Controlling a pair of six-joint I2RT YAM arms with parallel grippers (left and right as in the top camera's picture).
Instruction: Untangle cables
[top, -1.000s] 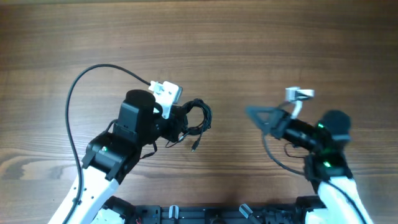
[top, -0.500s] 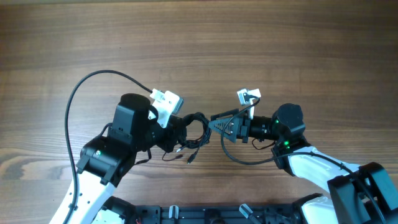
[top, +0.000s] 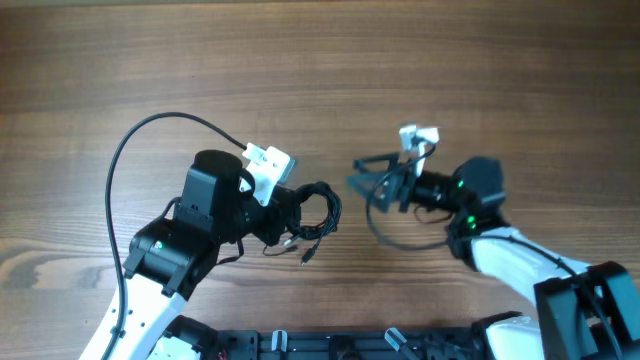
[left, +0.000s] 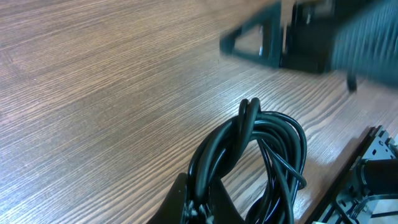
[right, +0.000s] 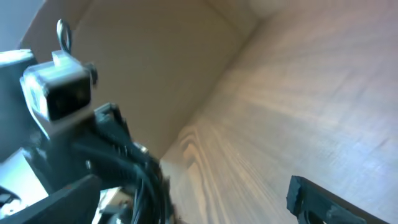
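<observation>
The cables (top: 322, 208) are a bundle of thin black loops beside my left gripper (top: 284, 216), with a small plug end (top: 309, 255) hanging toward the table's front. In the left wrist view my left gripper (left: 200, 204) is shut on the bundle (left: 267, 149) at its lower end. My right gripper (top: 357, 178) is open and empty, blurred, a short gap to the right of the loops. In the right wrist view the open jaws (right: 186, 196) face the dark cables (right: 146, 180), which lie ahead of them.
The wooden table (top: 320, 60) is bare at the back. A thick black arm wire (top: 130, 150) arcs over the left side. The left wrist camera (top: 268, 162) sits just above the bundle. A black rail (top: 330, 345) runs along the front edge.
My right gripper swung left from the table's right side up to the bundle, then drew back slightly to the right. My left gripper has kept hold of the cables and barely moved.
</observation>
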